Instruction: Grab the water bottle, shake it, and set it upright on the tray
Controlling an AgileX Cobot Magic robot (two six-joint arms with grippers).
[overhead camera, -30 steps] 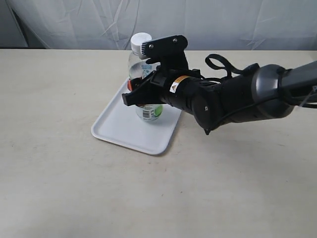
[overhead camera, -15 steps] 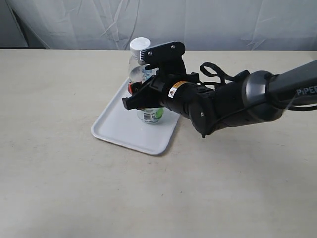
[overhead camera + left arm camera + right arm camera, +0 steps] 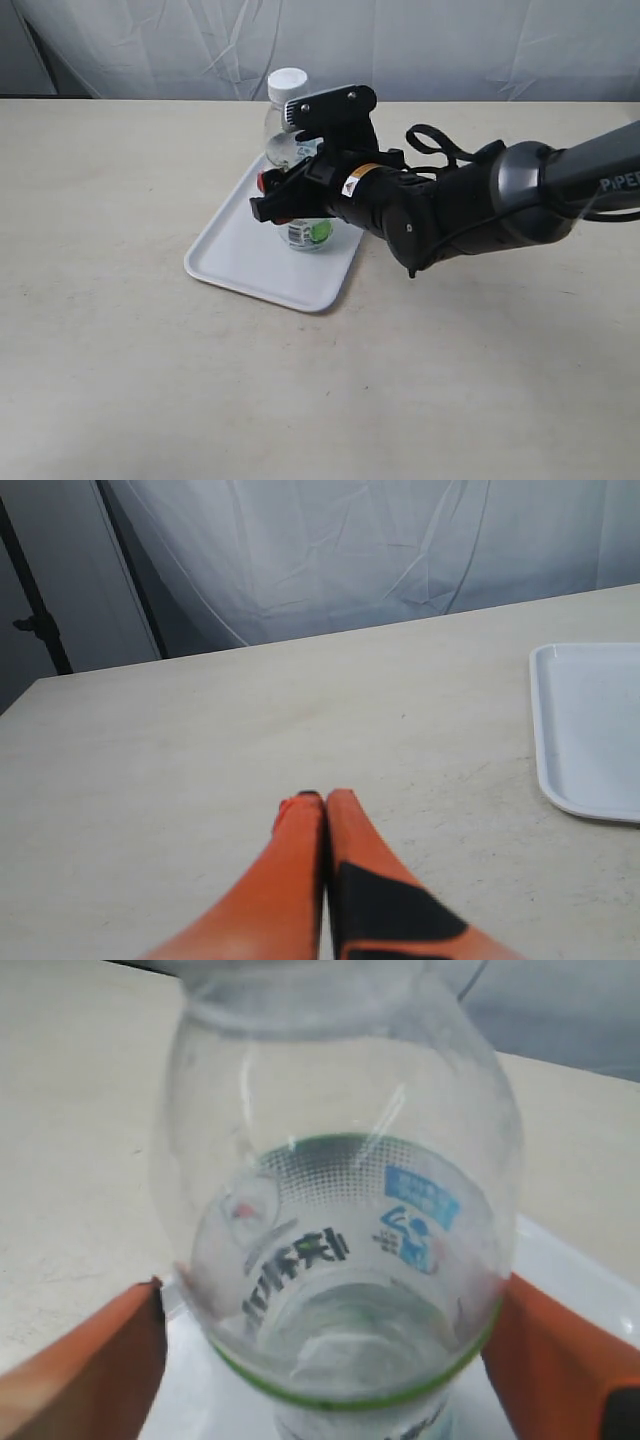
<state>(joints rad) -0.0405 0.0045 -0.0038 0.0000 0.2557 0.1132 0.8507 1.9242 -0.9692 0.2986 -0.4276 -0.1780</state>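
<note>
On the left, my left pincer (image 3: 325, 798) was closed, its orange fingers pressed together over bare desk (image 3: 120, 380), holding nothing. The white tray (image 3: 225, 262) lay left of centre on the desk. The bottle (image 3: 283, 130) stood upright at the tray's far right part, cap up, with its base apparently down on the tray floor. My right pincer (image 3: 270, 197) reached in from the right and bracketed the bottle at label height, one finger (image 3: 80, 1360) on each side. I could not tell whether the fingers were squeezing or only lay close.

I judged the step to be the release. It wanted an even opening of both fingers, then a straight pull back to the right. That way neither finger would drag the light bottle over.

The desk was pale, matte and faintly scuffed. A creased white curtain (image 3: 450, 50) hung along its far edge.
</note>
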